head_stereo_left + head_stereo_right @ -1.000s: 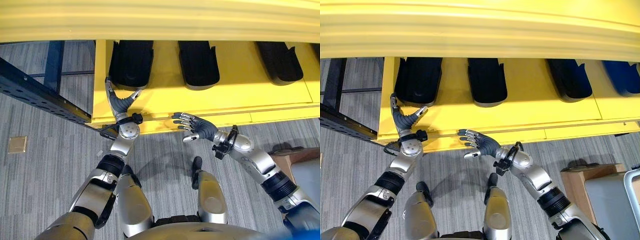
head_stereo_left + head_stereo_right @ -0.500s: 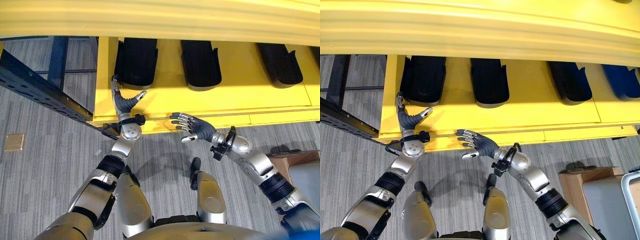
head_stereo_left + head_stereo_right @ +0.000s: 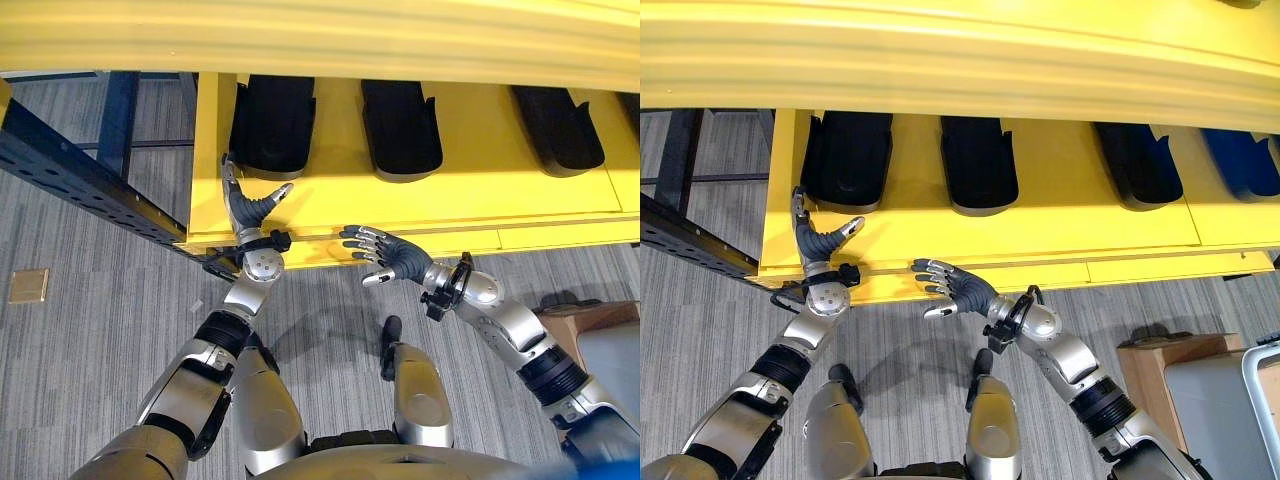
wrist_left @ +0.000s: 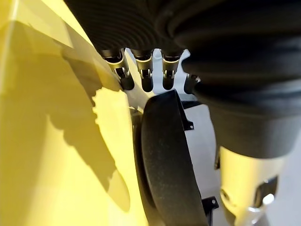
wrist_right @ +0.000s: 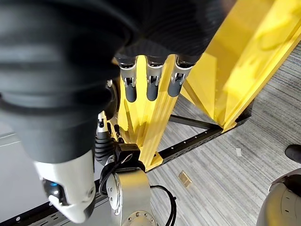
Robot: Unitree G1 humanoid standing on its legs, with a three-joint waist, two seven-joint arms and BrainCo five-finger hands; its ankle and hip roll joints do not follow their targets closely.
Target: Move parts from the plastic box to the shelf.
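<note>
The right hand (image 3: pixel 385 255) hovers just before the front edge of the yellow shelf (image 3: pixel 480 170), fingers spread and straight, holding nothing; the left hand (image 3: pixel 243 208) reaches over the shelf's near left corner, fingers and thumb splayed apart, empty too. Beyond the left hand a black part (image 3: pixel 272 125) lies on the shelf; two more black parts (image 3: pixel 401 127) lie well apart in a row to its right, and a blue one (image 3: pixel 1245 160) farthest right.

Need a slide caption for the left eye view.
Both hands open and empty, left hand over the yellow shelf below black parts, right hand at its front edge.
</note>
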